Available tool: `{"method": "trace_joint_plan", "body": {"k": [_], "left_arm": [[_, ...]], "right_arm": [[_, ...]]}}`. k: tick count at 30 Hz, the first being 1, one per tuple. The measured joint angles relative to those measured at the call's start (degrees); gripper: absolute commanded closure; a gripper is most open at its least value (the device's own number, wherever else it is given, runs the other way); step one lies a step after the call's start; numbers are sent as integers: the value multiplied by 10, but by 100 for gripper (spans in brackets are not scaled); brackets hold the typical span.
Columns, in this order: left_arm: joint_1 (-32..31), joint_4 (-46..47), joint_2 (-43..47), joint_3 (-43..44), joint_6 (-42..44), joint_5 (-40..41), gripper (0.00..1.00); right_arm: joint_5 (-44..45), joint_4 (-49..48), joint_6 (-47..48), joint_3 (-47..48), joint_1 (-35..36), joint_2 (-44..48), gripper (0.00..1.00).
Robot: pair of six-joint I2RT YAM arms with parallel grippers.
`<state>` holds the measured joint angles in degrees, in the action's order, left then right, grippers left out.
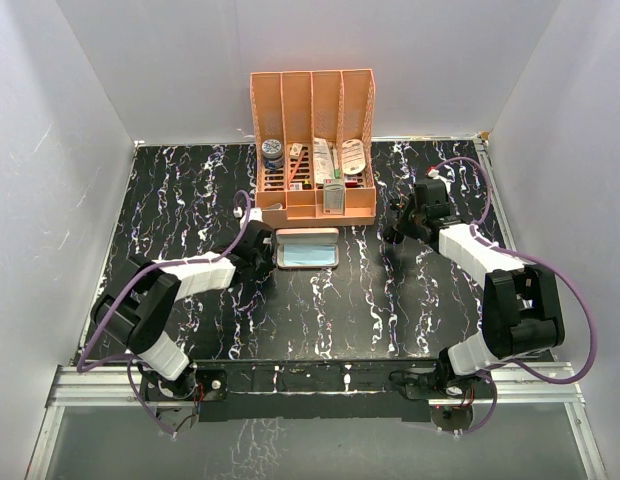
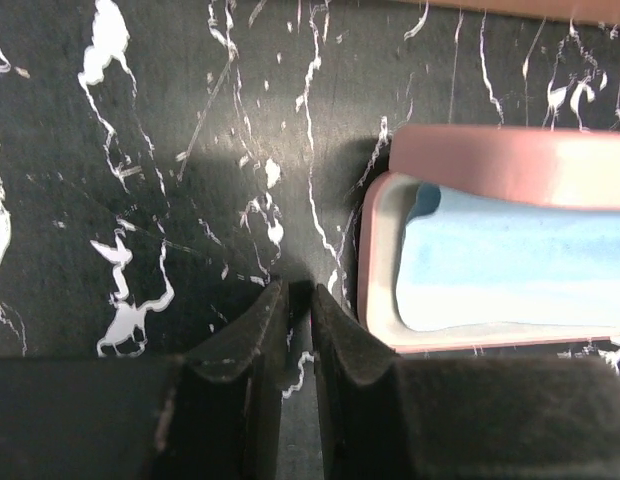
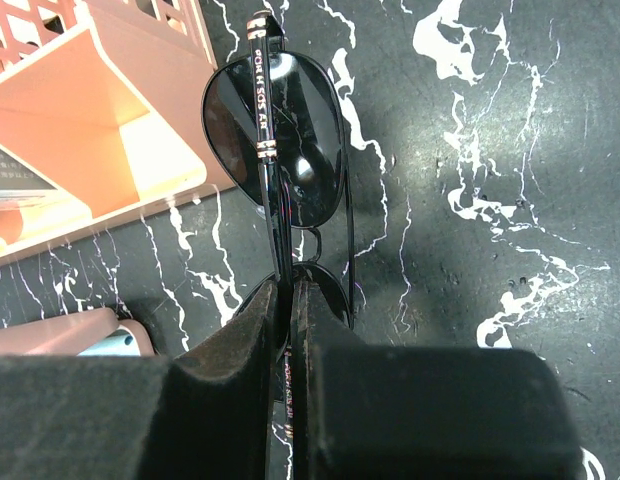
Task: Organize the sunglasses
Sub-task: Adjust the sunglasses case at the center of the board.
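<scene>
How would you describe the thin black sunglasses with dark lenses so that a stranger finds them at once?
Start at the salmon-pink slotted plastic organiser at the back of the black marbled table. Off its front right corner, the right gripper pinches one temple of the sunglasses. Unlike the pink case nearby, they are black and thin, with dark teardrop lenses and gold bands.

The nearer lens of the sunglasses (image 3: 280, 140) was mostly hidden behind the right fingers (image 3: 335, 345) (only its rim showed); the pink case (image 2: 510, 165) ran off the left wrist view's right edge.
</scene>
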<state>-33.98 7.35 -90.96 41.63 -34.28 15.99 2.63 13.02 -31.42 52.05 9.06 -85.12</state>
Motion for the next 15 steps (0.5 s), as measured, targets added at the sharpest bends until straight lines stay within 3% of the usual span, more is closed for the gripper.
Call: {"method": "trace_joint_plan", "body": {"k": [5, 15], "left_arm": [[0, 13, -12, 3, 2, -4, 98], [-18, 27, -16, 4, -1, -21, 100]], "right_arm": [[0, 0, 0, -5, 3, 0, 100], [2, -1, 0, -5, 6, 0, 100]]}}
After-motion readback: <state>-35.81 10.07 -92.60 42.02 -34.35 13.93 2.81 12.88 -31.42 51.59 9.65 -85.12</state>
